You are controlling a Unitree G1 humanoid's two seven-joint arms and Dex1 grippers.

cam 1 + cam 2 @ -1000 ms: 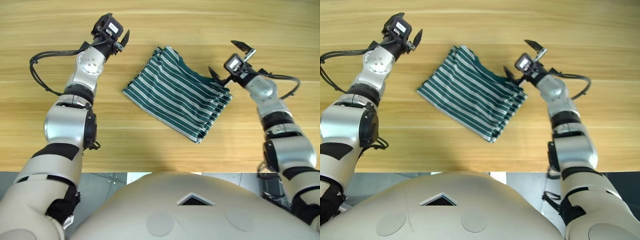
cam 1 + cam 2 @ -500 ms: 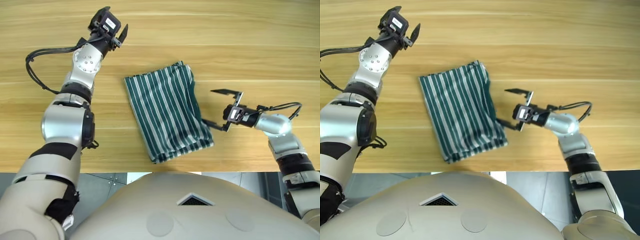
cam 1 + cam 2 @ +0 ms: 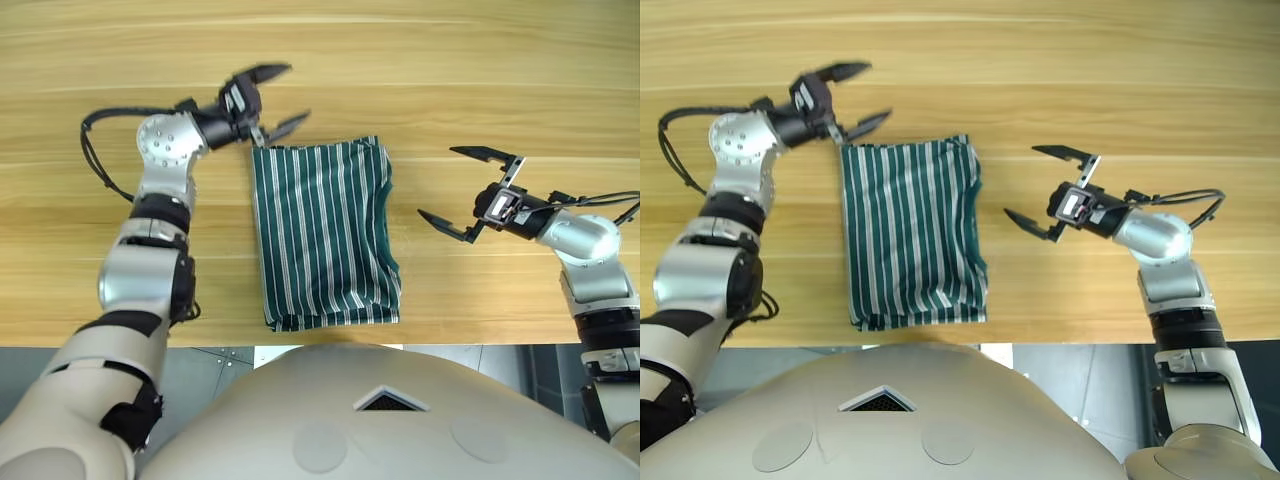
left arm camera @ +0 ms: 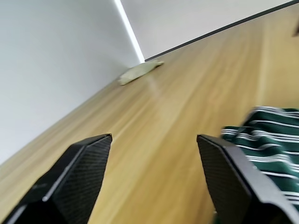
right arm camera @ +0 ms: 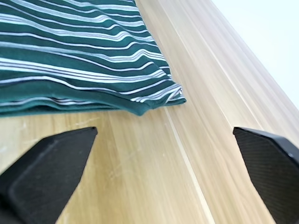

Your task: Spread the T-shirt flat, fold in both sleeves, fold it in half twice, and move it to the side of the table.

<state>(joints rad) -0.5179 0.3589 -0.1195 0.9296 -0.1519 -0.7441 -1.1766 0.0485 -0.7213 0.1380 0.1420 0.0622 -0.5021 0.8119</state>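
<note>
The pale wooden table [image 3: 450, 90] runs wide in front of me. The striped green T-shirt [image 3: 325, 235] lies on it folded into a neat rectangle, with its near end close to the table's front edge. My left gripper [image 3: 290, 92] is partly open and holds nothing, just beside the shirt's far left corner; I cannot tell whether it touches the cloth. My right gripper [image 3: 440, 182] gapes wide and empty, off the shirt's right edge.
</note>
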